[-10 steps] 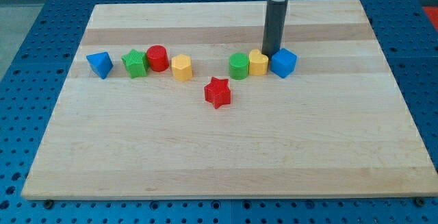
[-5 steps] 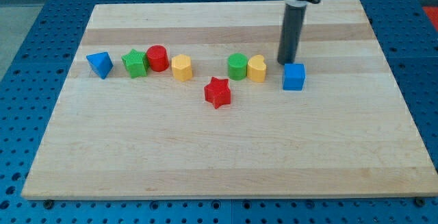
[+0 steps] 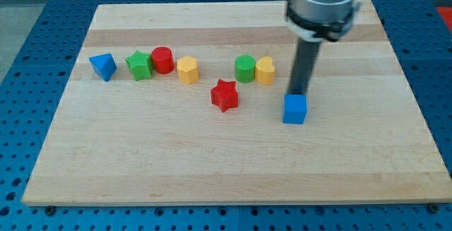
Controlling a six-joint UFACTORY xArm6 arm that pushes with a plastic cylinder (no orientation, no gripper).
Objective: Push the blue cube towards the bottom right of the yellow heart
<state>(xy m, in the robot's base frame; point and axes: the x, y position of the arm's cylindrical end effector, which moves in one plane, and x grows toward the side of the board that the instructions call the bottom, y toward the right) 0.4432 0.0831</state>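
The blue cube [image 3: 294, 109] lies on the wooden board, below and to the right of the yellow heart [image 3: 265, 70]. My tip [image 3: 299, 94] stands right at the cube's top edge, touching or nearly touching it. The dark rod rises from there to the arm's grey end at the view's top. The yellow heart sits against a green cylinder [image 3: 245, 68] on its left.
A red star [image 3: 225, 95] lies left of the blue cube. Further left stand a yellow hexagon block [image 3: 187, 69], a red cylinder [image 3: 162, 60], a green star [image 3: 140, 66] and a blue triangular block [image 3: 103, 66]. The board [image 3: 212, 167] rests on a blue perforated table.
My tip moved down the view, pushing the blue cube away from the yellow heart's right side to a spot below and right of it. The heart shifted slightly; the other blocks hardly moved.
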